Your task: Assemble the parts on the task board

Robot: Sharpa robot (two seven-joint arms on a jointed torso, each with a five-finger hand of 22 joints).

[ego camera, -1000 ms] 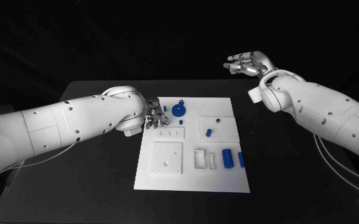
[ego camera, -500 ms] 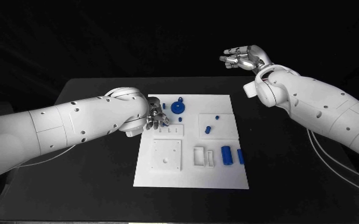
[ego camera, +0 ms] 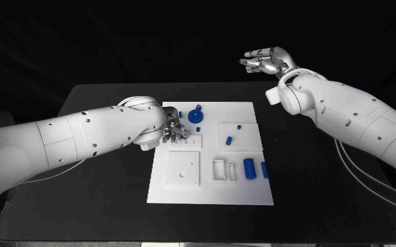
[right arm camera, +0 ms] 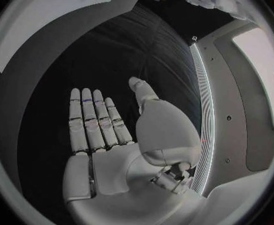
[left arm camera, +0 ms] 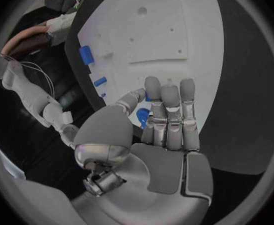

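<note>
My left hand [ego camera: 171, 129] hangs low over the upper left part of the task board [ego camera: 210, 195], which lies in the middle of the black surface [ego camera: 99, 190]. From my left wrist its fingers [left arm camera: 171, 116] are bent, the thumb's tip brought up to the index fingertip, and a small blue part is held between them. Just past the fingertips sits a round blue part [ego camera: 195, 116], near the board's far edge. A small blue part [ego camera: 229, 141] lies on a raised white square toward the board's right side, and two longer blue parts [ego camera: 248, 169] lie side by side nearer to me, by a white frame. My right hand [ego camera: 265, 62] is raised well above and beyond the far right corner of the surface, apart from the board. From my right wrist its fingers [right arm camera: 93, 121] are extended and flat, the palm bare, gripping nothing.
</note>
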